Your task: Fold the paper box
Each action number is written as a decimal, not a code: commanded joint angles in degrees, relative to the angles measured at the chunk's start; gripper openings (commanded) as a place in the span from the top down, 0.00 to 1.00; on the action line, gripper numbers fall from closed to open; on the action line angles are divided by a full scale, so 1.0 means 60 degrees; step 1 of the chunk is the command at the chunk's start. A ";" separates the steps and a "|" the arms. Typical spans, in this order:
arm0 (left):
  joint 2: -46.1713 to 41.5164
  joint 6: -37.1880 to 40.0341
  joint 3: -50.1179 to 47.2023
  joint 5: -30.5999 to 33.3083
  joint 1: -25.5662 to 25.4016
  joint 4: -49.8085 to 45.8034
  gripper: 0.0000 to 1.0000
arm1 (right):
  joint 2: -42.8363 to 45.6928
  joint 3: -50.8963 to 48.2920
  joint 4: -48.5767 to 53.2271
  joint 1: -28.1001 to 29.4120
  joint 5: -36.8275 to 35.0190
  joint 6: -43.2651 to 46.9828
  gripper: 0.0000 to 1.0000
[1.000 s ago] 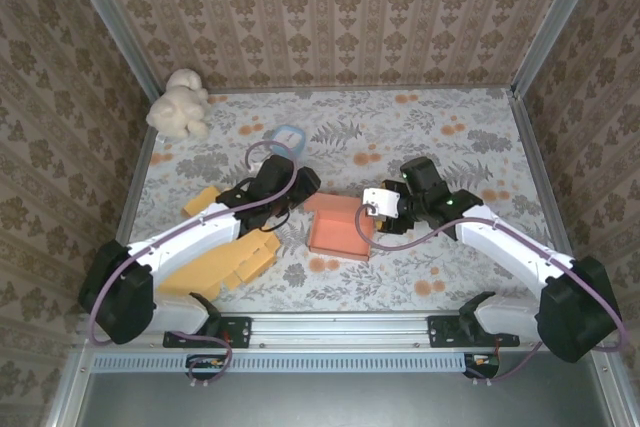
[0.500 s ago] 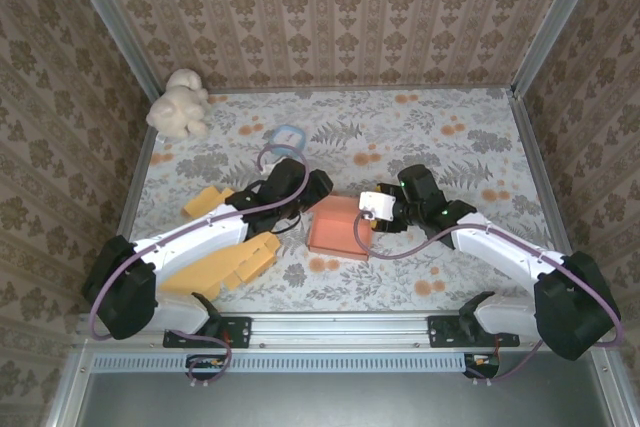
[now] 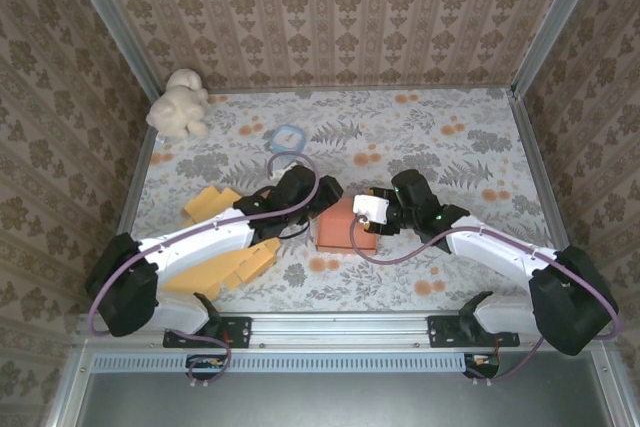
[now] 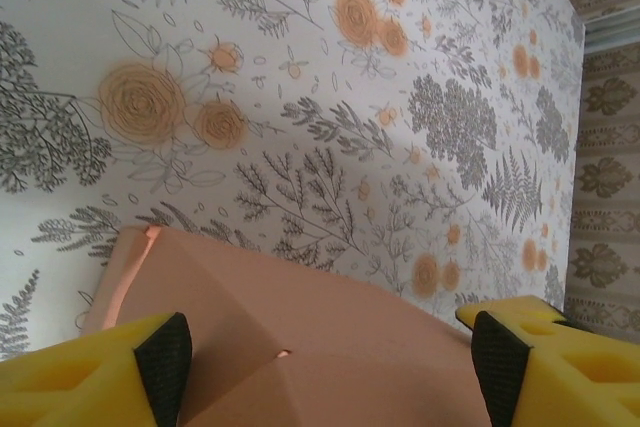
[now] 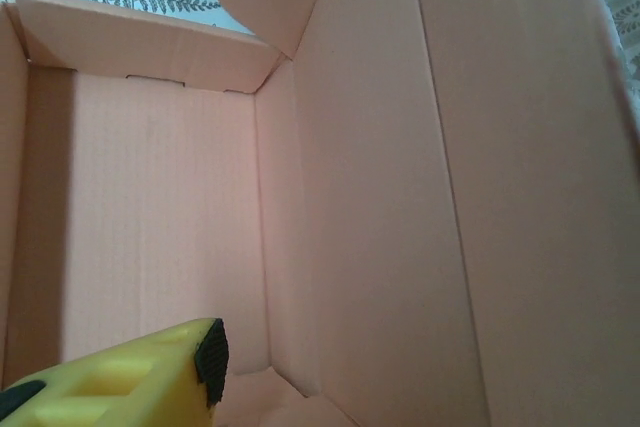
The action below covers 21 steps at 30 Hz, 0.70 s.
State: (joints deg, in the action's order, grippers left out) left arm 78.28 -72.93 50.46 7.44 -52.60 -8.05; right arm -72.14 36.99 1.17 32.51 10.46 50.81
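Paper box (image 3: pixel 338 230) sits on the surface (image 3: pixel 430 137) between both arms. Left gripper (image 4: pixel 330 362) stands wide open over a box panel. Right gripper (image 3: pixel 370 217): one finger (image 5: pixel 190 352) inside the box; it is open, but how far cannot be told

Two white arms (image 3: pixel 200 239) with black joints (image 3: pixel 125 292). A thin purple cable (image 3: pixel 292 155) loops along each. Yellow fingers (image 4: pixel 70 382) have black pads (image 4: pixel 165 359).

Top-down, the paper box (image 3: pixel 335 235) is half buried under the left gripper (image 3: pixel 318 199) and right gripper (image 3: pixel 372 213), flaps hidden. The right one's finger (image 5: pixel 140 377) gets chopped by the frame edge. The blue-rimmed thing (image 3: pixel 287 137) is maybe a lid, too tiny to call.
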 commanded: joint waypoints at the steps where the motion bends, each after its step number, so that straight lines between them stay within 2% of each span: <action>1: 0.0122 -0.0143 0.0072 0.0212 -0.0219 0.0171 0.25 | 0.0011 -0.0130 -0.0090 0.0158 0.0035 -0.0010 0.42; 9: 0.0264 -0.0487 -0.0495 0.0305 -0.0341 0.0653 0.29 | 0.0293 -0.0150 0.0611 0.0510 -0.0438 0.0146 0.46; 21: 0.0488 -0.0369 -0.0487 0.0919 -0.0828 0.0361 0.33 | 0.0957 -0.0465 0.1479 0.0587 -0.0835 0.0308 0.47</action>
State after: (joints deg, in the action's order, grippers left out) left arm 80.90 -73.97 48.38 10.55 -56.99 -5.76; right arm -67.92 35.11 6.50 35.68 6.76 51.68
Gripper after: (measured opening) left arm 0.672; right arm 0.534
